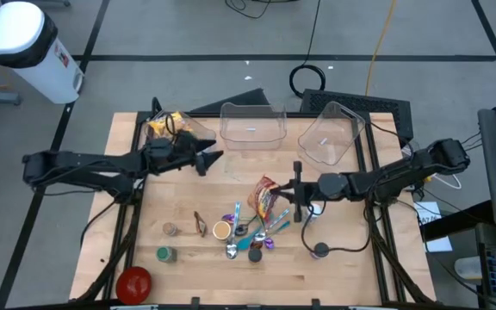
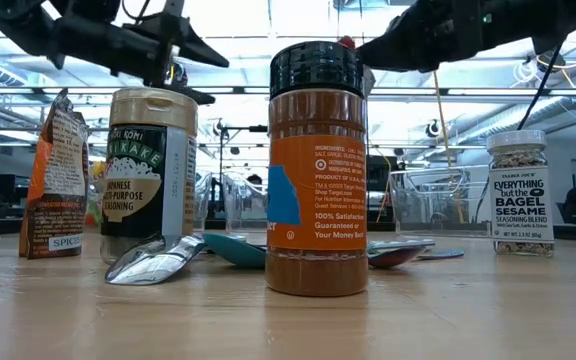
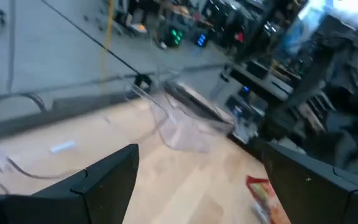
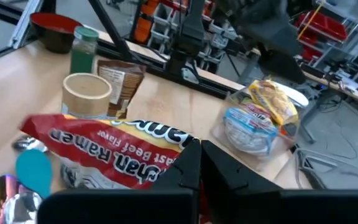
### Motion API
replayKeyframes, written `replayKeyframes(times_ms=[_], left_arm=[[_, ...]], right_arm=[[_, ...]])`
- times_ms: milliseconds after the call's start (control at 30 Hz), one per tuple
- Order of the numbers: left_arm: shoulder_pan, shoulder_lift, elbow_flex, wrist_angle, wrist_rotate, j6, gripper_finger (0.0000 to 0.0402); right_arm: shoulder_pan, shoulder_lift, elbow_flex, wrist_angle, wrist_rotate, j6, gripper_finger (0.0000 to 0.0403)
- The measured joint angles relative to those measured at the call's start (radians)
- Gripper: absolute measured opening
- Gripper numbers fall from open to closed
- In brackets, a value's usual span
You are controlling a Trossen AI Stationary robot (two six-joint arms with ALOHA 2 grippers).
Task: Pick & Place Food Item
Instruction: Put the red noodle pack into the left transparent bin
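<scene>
Ramen packet (image 4: 104, 152) is hanging crinkly, light and probably slippery from the closed right tool (image 4: 199, 163), edge-pinching suiting it, while the left tool (image 1: 207, 158) is hovering wide, empty.

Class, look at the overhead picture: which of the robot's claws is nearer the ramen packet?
Right. The right claw, shut, sits at the ramen packet's edge; the left claw, open, hovers farther off, toward the clear bins.

Ramen packet (image 4: 114, 152): red, white lettering, yellow band.
Bowl (image 1: 133, 282): red.
Spice jar (image 2: 317, 170): orange label, black cap, brown contents.
Bins (image 1: 252, 126): clear.
Table (image 1: 351, 275): pale wood.
Spoon (image 4: 33, 172): teal.
Green-lidded jar (image 1: 165, 254): green.
</scene>
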Motion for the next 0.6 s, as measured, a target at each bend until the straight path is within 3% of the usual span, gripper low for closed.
replayKeyframes(times_ms=[400, 600], left_arm=[[0.000, 0.129, 0.000, 0.033, -0.007, -0.052, 0.0349], [-0.005, 0.220, 0.000, 0.177, 0.215, -0.078, 0.0349]], right_arm=[[0.006, 0.000, 0.000, 0.002, -0.002, -0.044, 0.0000], [0.007, 0.000, 0.000, 0.021, -0.002, -0.056, 0.0000]])
